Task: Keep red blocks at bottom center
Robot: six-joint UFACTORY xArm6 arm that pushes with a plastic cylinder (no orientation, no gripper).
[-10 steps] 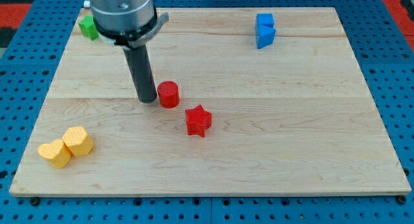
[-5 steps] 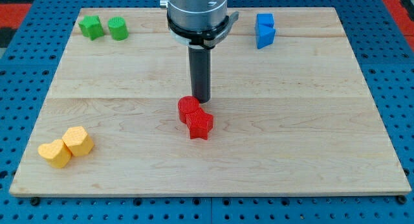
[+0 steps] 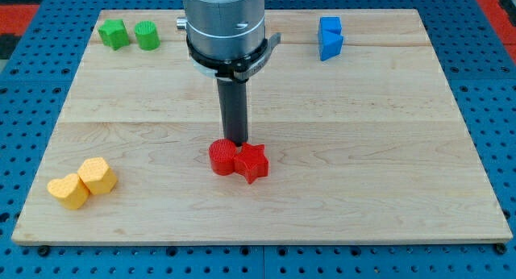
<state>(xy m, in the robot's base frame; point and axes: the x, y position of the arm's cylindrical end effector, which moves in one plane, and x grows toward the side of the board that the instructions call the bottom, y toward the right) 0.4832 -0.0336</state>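
Single view only, looking down at a slant from the near long edge of the wooden board (image 3: 387, 110), close enough to fill the frame, blue pegboard (image 3: 24, 150) at the margins, arm entering from top centre.

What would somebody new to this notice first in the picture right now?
Probably the big grey arm coming down from the view's top, with my tip right behind the red cylinder and red star, which sit touching near the board's middle. After that, the colour pairs: two yellow blocks bottom left, two green blocks top left, two blue blocks top right.
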